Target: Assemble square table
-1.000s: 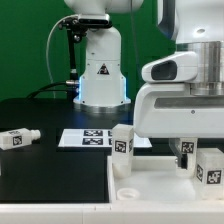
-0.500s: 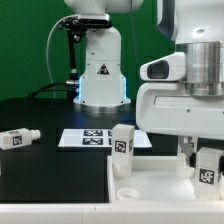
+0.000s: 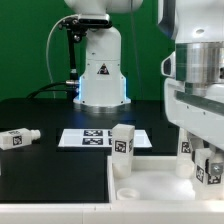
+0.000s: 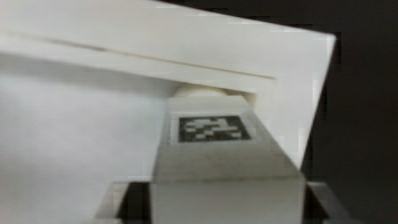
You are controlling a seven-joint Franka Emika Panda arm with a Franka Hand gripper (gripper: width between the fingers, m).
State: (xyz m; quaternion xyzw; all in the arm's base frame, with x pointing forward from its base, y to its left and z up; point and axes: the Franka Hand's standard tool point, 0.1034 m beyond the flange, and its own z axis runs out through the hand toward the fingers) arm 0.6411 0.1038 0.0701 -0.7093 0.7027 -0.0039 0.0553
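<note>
1. Nearest in the exterior view: white square panel [image 3: 150,185] with raised rim, lying flat on the black table [image 3: 50,170], spreading below the claw and toward the exterior view's left of it
2. At the exterior view's right edge, claw [image 3: 208,168] lowered over the panel, clenched on a white tagged leg [image 4: 217,150]; in the wrist view the leg runs up between the two dark fingers [image 4: 125,203], tag facing the camera, its tip meeting the panel near a corner; in the exterior view the held leg is only partly hidden by the fingers
3. Just beside the claw, toward the exterior view's left, another short leg [image 3: 185,150] standing on the panel, partly hidden
4. Further to the exterior view's left of the claw, an upright leg [image 3: 122,148] with tag visible, at the panel's corner
5. Behind that, marker board [image 3: 95,139] flat on the table
6. Well apart from the claw, at the exterior view's far left, a leg [image 3: 17,138] lying on its side on the table
7. Farthest back, white robot base [image 3: 100,70] before a green backdrop
</note>
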